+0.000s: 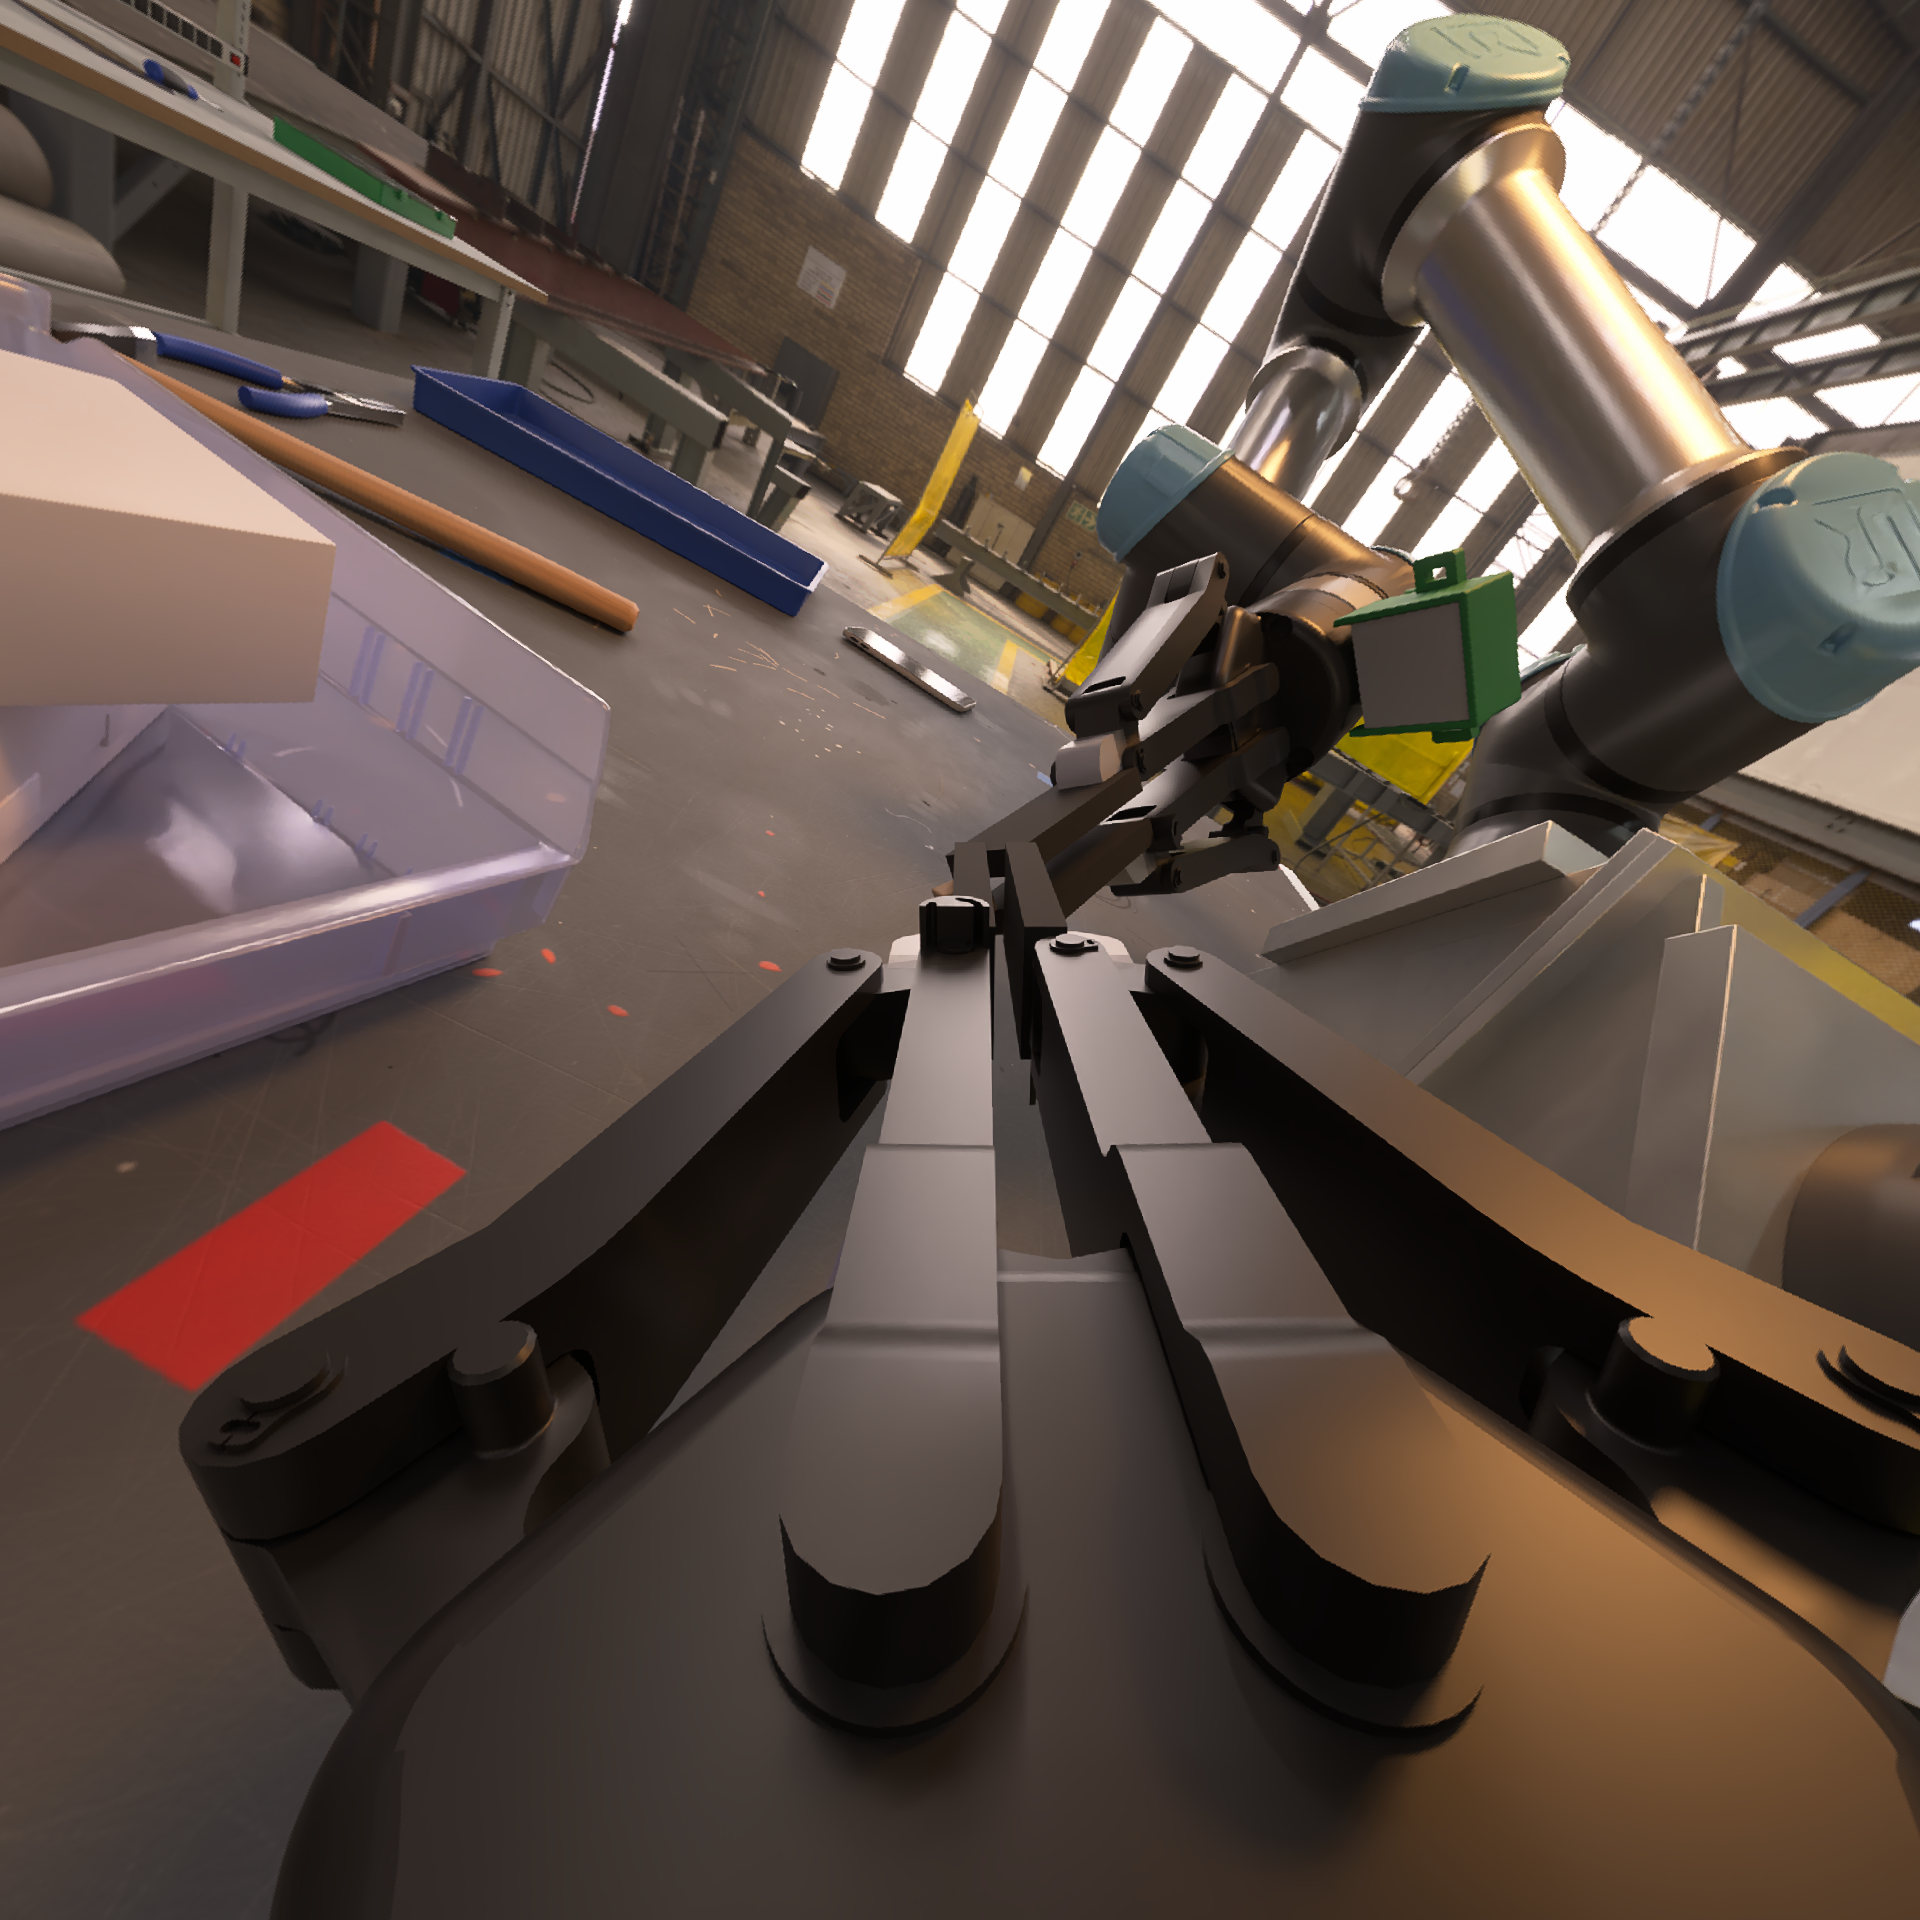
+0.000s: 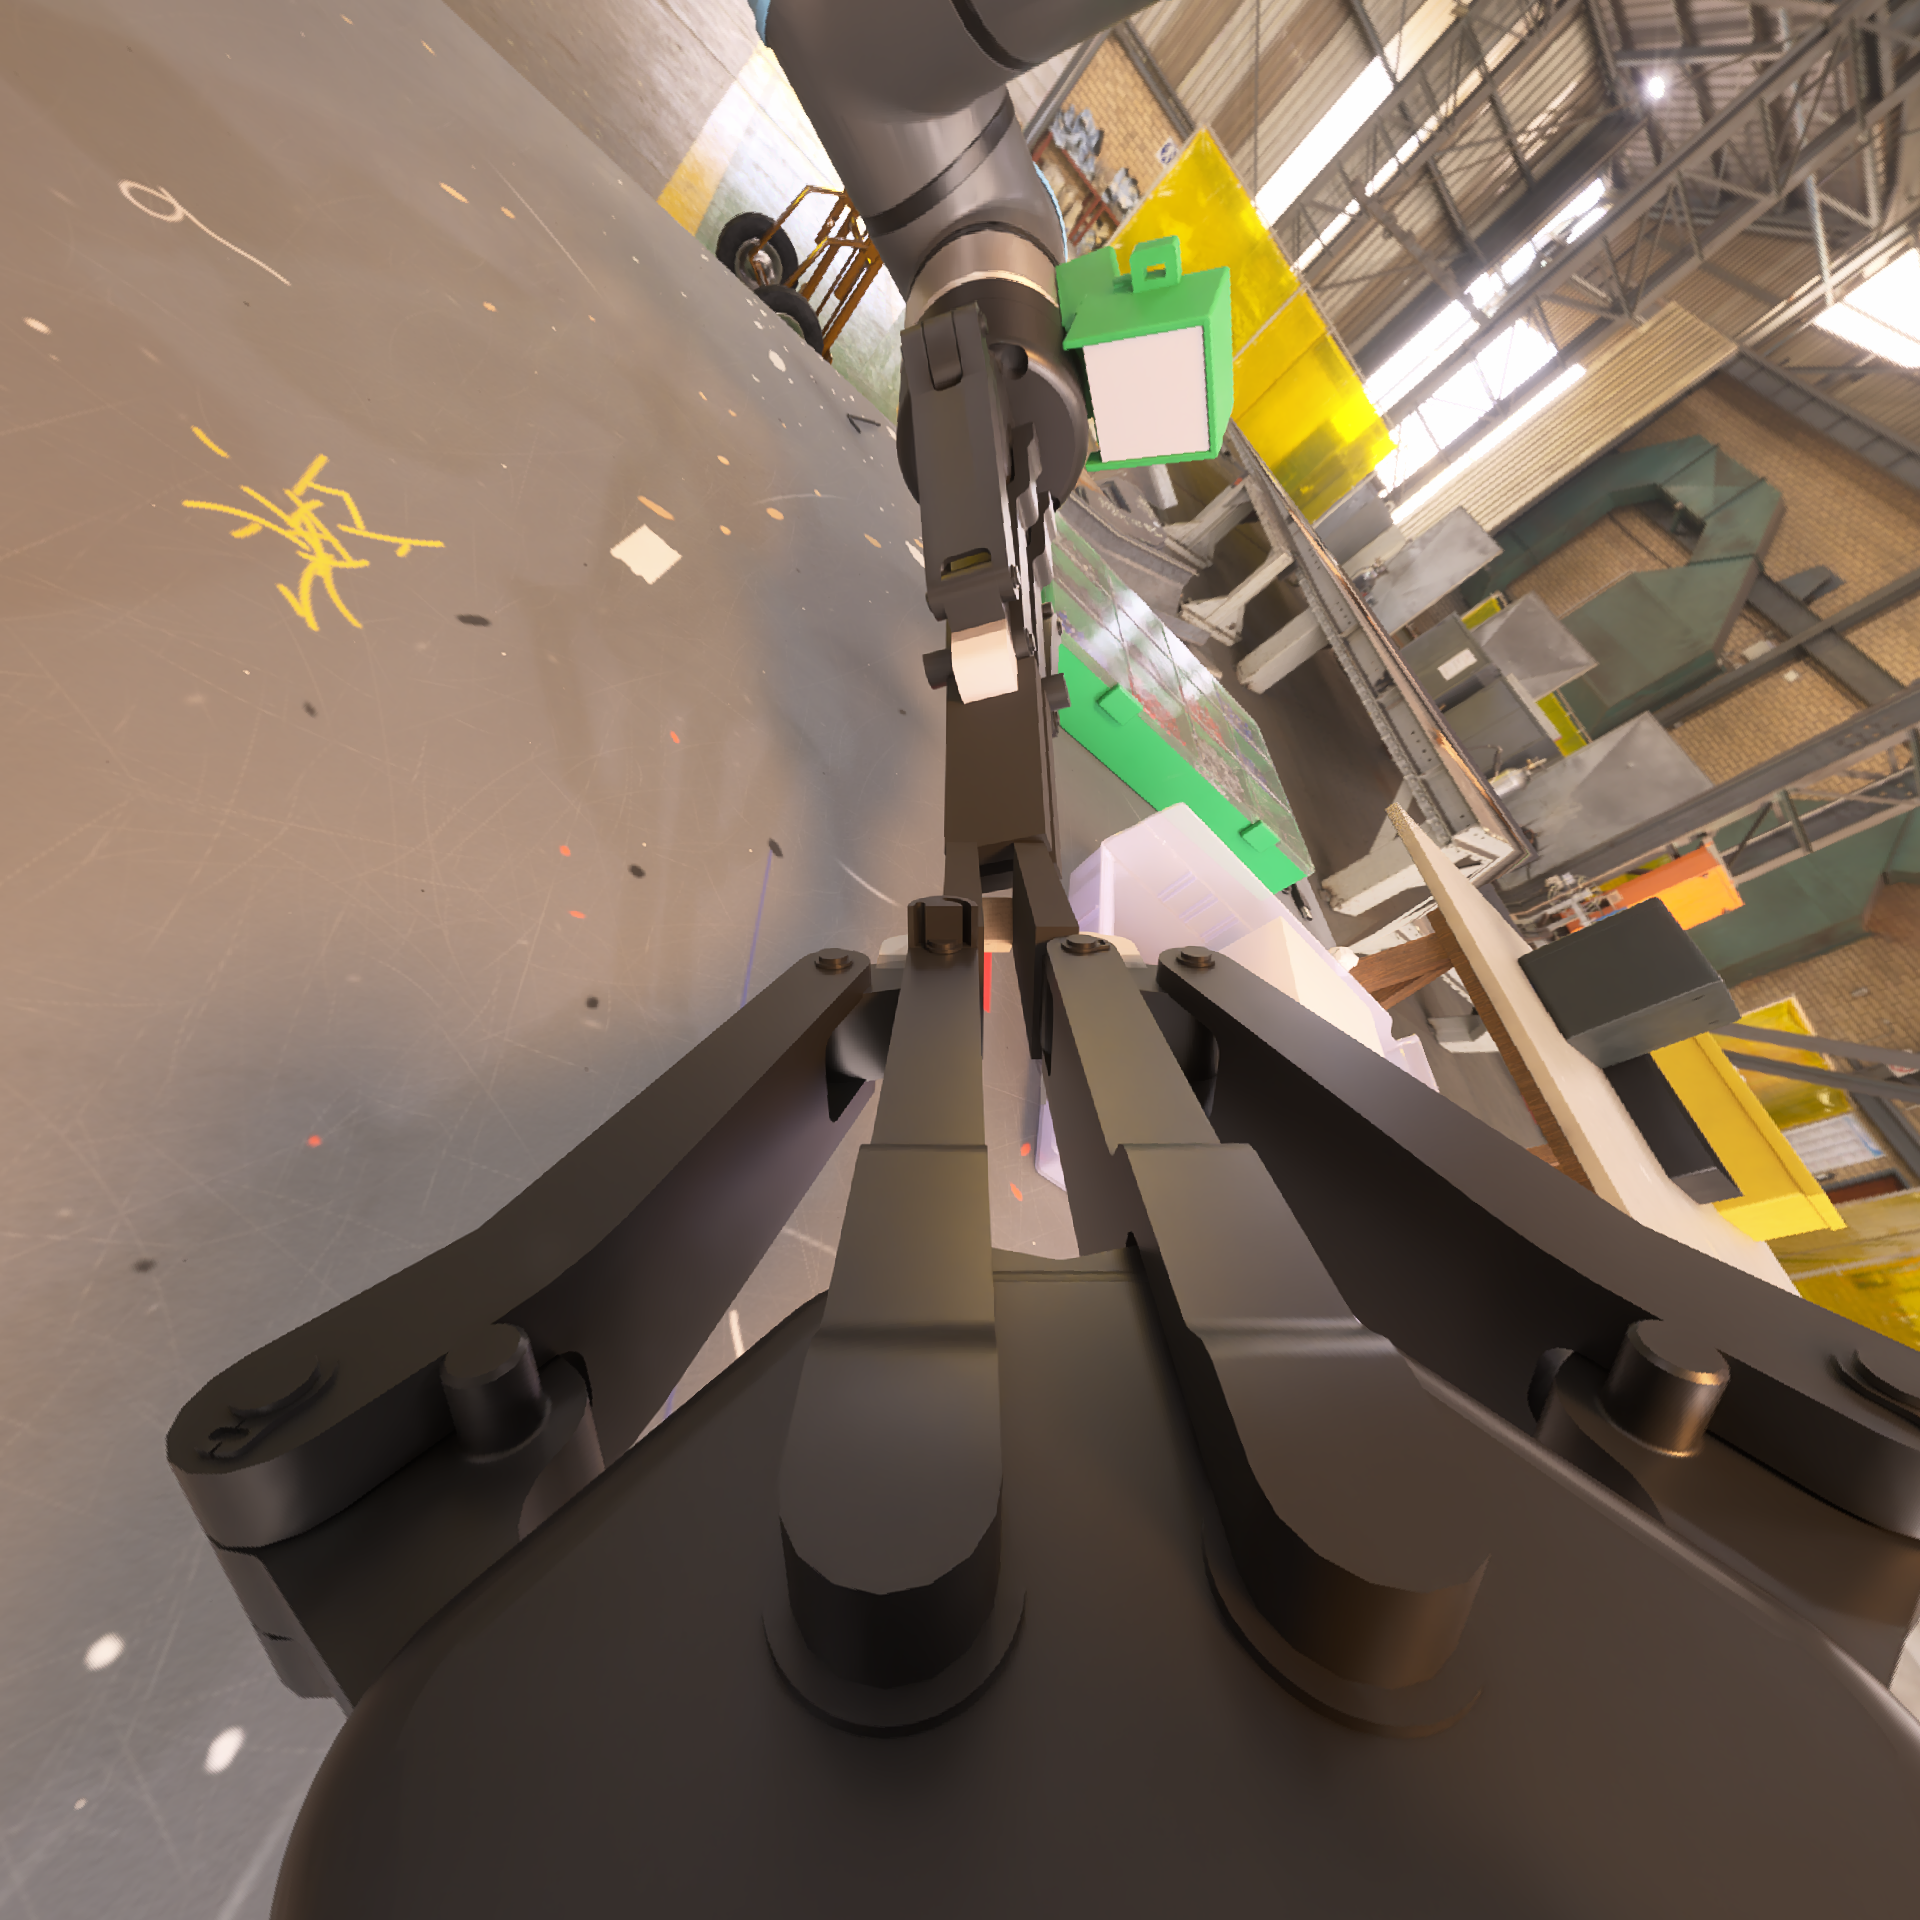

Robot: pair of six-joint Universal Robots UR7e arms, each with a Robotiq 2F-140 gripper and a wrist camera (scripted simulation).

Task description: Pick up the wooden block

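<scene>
The wooden block (image 2: 1000,927) is small and tan, and only a sliver of it shows between the fingertips. My right gripper (image 2: 997,920) is shut on it, well above the dark table (image 2: 416,831). My left gripper (image 1: 995,920) meets the right one tip to tip at the same spot, with its jaws nearly together on the block (image 1: 940,888), which its fingers mostly hide. The left gripper also shows in the right wrist view, coming down from above with its fingers (image 2: 971,862) at the block. The right gripper's fingers (image 1: 1039,831) reach in from the upper right.
A clear plastic bin (image 1: 312,883) holding a beige box (image 1: 156,540) stands to the left. Behind it lie a wooden dowel (image 1: 416,509), blue-handled pliers (image 1: 281,400), a blue tray (image 1: 623,478) and a metal bar (image 1: 909,655). A red patch (image 1: 270,1247) marks the table. A grey metal base (image 1: 1558,987) stands at the right.
</scene>
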